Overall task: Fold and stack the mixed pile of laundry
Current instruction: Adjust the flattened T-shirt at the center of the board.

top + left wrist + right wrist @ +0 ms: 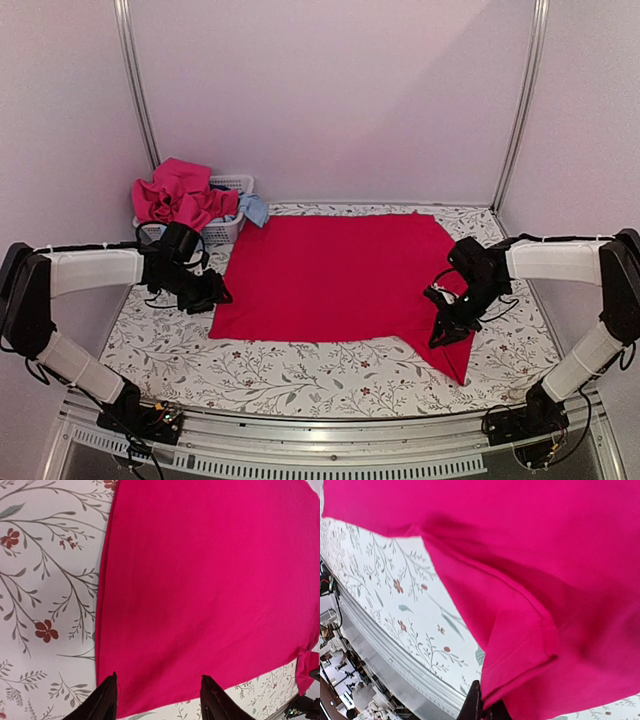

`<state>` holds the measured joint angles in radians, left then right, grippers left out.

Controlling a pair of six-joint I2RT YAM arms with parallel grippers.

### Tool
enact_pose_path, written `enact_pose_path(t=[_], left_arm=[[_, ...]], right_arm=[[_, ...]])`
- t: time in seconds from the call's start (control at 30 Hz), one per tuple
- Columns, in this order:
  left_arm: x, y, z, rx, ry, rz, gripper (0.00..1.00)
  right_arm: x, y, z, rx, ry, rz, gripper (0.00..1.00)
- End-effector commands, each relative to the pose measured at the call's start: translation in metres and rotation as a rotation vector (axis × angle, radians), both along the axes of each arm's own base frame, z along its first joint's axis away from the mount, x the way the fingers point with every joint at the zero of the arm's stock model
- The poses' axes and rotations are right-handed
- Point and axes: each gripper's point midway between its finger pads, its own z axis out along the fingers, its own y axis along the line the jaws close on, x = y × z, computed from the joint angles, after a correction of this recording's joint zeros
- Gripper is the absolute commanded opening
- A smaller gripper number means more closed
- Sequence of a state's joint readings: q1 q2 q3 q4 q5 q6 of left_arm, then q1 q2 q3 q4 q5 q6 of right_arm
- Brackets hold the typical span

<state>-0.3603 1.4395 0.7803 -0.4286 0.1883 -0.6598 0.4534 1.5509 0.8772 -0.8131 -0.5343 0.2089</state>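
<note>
A large bright red cloth point(330, 275) lies spread flat on the flower-printed table. My right gripper point(441, 334) is at the cloth's near right edge, shut on a folded hem of the red cloth point(545, 555). That edge is lifted a little off the table, and the gripper point(487, 709) is plainly visible from above. My left gripper point(214, 296) hovers open over the near left corner of the cloth point(200, 580), its fingers point(159, 676) straddling the corner with nothing between them. The rest of the mixed laundry pile point(180, 192), red and pink pieces, sits heaped in the basket.
A white slatted basket point(228, 230) stands at the back left, with a light blue cloth point(254, 208) hanging over its right side. White walls close in the table on three sides. A metal rail point(330, 440) runs along the near edge.
</note>
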Motion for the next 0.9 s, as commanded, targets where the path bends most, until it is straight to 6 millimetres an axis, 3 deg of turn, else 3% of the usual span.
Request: enact_pose_path(t=[0.0, 0.17, 0.23, 0.27, 0.4, 0.5, 0.57, 0.7, 0.87], left_arm=[[-0.016, 0.004, -0.003, 0.009, 0.036, 0.027, 0.55], [-0.027, 0.006, -0.004, -0.015, 0.053, 0.056, 0.56], [-0.029, 0.007, -0.004, -0.020, 0.060, 0.064, 0.56], [-0.030, 0.007, -0.004, -0.020, 0.062, 0.066, 0.56], [-0.034, 0.008, -0.004, -0.036, 0.070, 0.084, 0.57], [-0.037, 0.009, -0.006, -0.052, 0.080, 0.107, 0.57], [-0.037, 0.009, -0.004, -0.076, 0.077, 0.129, 0.57], [-0.033, 0.010, -0.001, -0.114, 0.059, 0.171, 0.57], [-0.030, 0.017, -0.007, -0.100, 0.074, 0.230, 0.55]], right_arm=[[-0.034, 0.011, 0.006, -0.008, 0.043, 0.068, 0.05], [-0.069, 0.036, 0.002, 0.014, 0.089, 0.224, 0.08], [-0.081, 0.044, 0.003, 0.023, 0.104, 0.279, 0.20], [-0.084, 0.045, 0.004, 0.027, 0.111, 0.291, 0.34], [-0.082, 0.046, 0.018, 0.053, 0.078, 0.277, 0.56], [-0.072, 0.033, 0.023, 0.055, 0.056, 0.151, 0.53], [-0.058, 0.017, 0.025, 0.061, 0.057, -0.009, 0.45], [-0.026, -0.021, 0.033, 0.088, 0.025, -0.319, 0.42], [-0.022, -0.054, 0.022, -0.054, -0.001, -0.469, 0.36]])
